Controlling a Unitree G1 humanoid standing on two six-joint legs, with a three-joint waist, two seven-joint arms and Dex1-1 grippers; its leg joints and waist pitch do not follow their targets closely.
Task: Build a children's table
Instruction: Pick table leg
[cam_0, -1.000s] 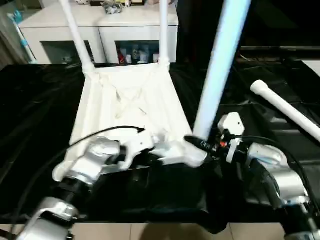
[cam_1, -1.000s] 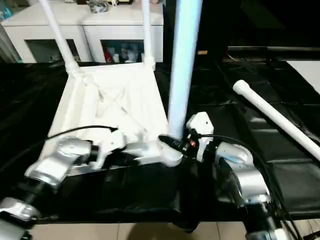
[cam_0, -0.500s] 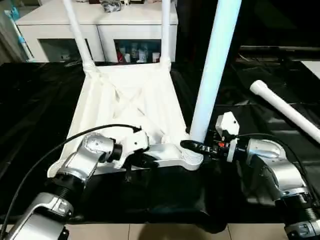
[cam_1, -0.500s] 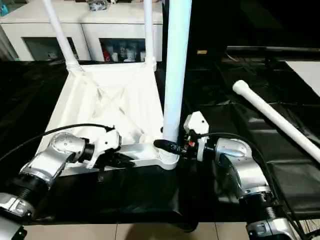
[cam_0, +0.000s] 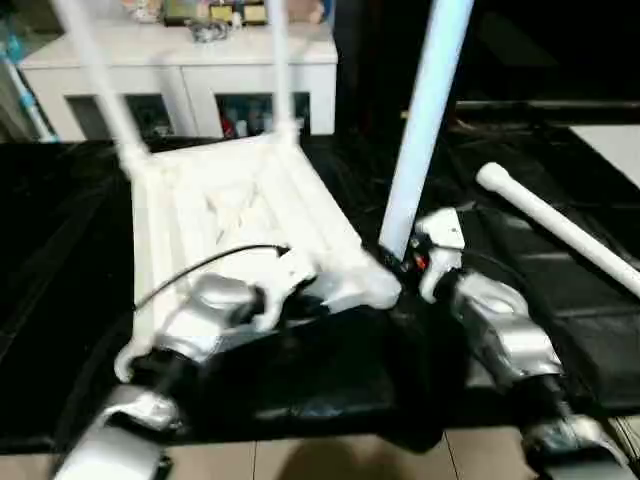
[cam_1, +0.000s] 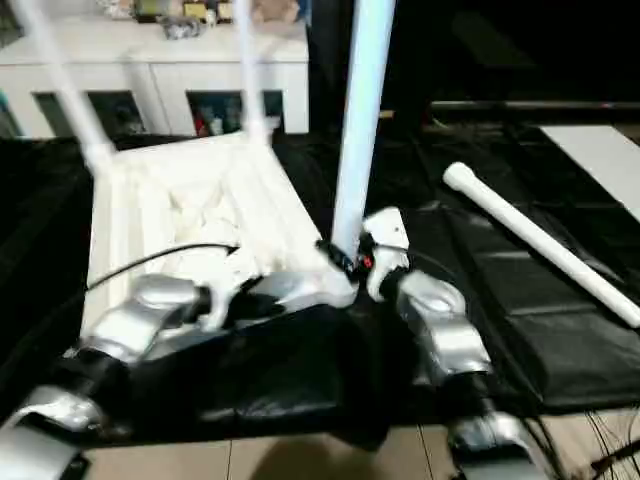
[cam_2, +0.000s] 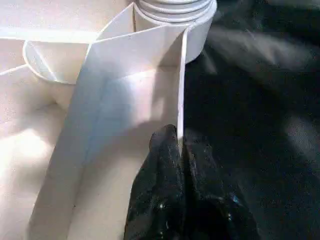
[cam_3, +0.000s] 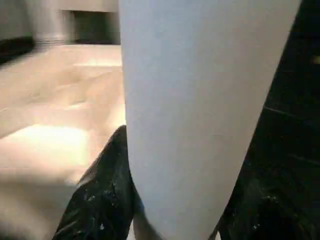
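**Tabletop swings round with the third leg in the right gripper's grasp**

Since the earlier frame the upturned tabletop (cam_0: 235, 215) has turned on the black-covered table (cam_0: 60, 250), its near right corner swinging away from the front edge, while the leg standing in that corner now leans slightly to the right.

At the far left, two fitted legs rise from the tabletop's far corners: one (cam_0: 95, 85) at the far left corner, another (cam_0: 278, 70) at the far right one. Behind them stands a white cabinet (cam_0: 180, 75) with glass doors.

Along the near rim, the left gripper (cam_2: 175, 150) is clenched on the thin upright wall of the tabletop's edge, one black finger on each face of it, close to the ribbed corner socket (cam_2: 172, 10).

Further right, the third leg (cam_0: 425, 110) stands in the near right corner socket. The right gripper (cam_3: 165, 200) grasps this leg low down, just above the socket, with a black finger (cam_3: 100, 195) on either side of the tube.

Toward the right edge of the table, the fourth leg (cam_0: 560, 230) lies loose on the black cover, well apart from the tabletop.
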